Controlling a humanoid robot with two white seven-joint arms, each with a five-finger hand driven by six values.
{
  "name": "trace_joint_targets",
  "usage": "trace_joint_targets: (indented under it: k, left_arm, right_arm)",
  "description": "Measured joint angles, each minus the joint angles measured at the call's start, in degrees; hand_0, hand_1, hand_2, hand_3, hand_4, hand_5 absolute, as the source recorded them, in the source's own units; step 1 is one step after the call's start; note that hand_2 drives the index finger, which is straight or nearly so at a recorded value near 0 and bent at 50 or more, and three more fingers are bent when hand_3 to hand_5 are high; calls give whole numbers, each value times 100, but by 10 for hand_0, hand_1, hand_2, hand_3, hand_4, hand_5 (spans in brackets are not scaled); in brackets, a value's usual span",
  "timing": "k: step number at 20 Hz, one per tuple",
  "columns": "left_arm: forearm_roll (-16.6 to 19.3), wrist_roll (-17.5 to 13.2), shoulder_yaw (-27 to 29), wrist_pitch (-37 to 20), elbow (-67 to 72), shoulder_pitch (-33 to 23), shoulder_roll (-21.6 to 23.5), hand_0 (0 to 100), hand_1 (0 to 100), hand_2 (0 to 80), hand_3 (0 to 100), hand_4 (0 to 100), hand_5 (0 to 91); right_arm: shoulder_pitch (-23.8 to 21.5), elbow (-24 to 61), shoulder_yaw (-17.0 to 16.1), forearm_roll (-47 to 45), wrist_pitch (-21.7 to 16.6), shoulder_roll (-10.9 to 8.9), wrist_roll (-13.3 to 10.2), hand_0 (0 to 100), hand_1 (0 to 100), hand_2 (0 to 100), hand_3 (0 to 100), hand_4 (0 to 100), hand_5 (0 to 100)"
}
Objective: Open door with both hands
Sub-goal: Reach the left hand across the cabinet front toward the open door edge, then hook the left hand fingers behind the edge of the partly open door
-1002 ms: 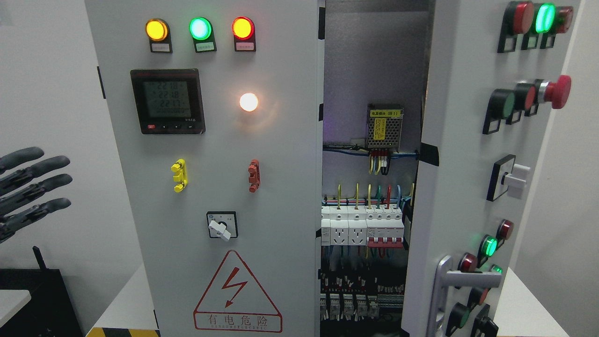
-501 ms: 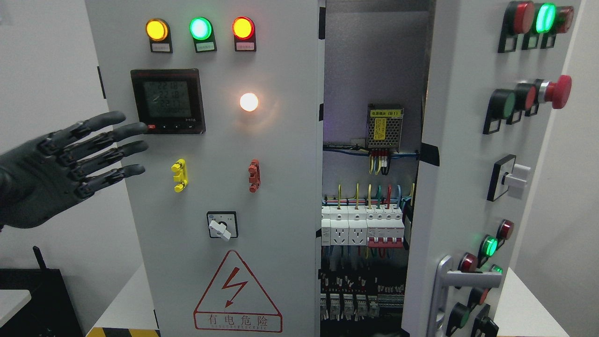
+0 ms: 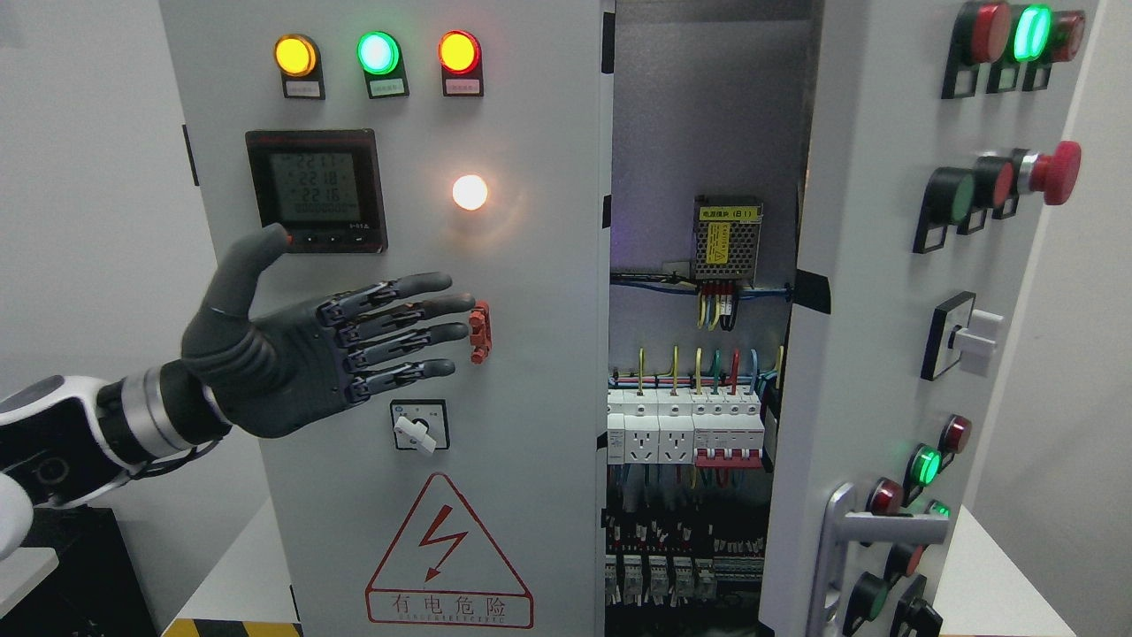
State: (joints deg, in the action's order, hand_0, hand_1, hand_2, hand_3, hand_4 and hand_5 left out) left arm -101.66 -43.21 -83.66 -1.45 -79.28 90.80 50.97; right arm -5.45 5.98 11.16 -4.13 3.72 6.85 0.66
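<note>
Reaching across the face of the left door (image 3: 539, 292) with the left hand (image 3: 296, 358), palm flat, fingers (image 3: 398, 311) stretched straight and close together, thumb lifted toward the meter (image 3: 316, 190), gripping nothing. Finding that door looking closed or nearly so, flat to the camera, and the right door (image 3: 871, 372) swung out at an angle, baring the breakers (image 3: 685, 429) and wiring between the two. Not seeing the right hand anywhere, so leaving the right door and its handle (image 3: 840, 540) unheld for now. Judging the main hazard to be the fittings crowding the panel: fingertips sitting just beside the red clip (image 3: 480, 332) and just above the rotary switch (image 3: 419, 426), so risking a snag on the clip or a nudge of the switch while sliding further right or dropping lower. Risking, too, a brush of the thumb against the small buttons along the bottom of the meter. Seeing no handle on the left door, so probably needing to hook fingers round its free edge, right beside the open bay; overshooting there meaning fingers poking into terminals and cables to the right of a high-voltage warning sign (image 3: 449, 553). Pressing flat on the panel doing nothing but pushing the door further shut, and possibly rocking the cabinet on the counter (image 3: 232, 566)
</note>
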Motion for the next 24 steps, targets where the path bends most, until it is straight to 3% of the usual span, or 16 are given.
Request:
trace_joint_targets:
  k: [9,24]
  left_arm:
    - [-1,100,-263,124,129,189,-819,0,0,0,0,0,0]
    - [4,102,78,295,166,346,-1760,0,0,0,0,0,0]
  right_arm:
    - [0,0,0,0,0,3,0,383,0,0,0,0,0]
    - [0,0,0,0,-1,3,0,383,0,0,0,0,0]
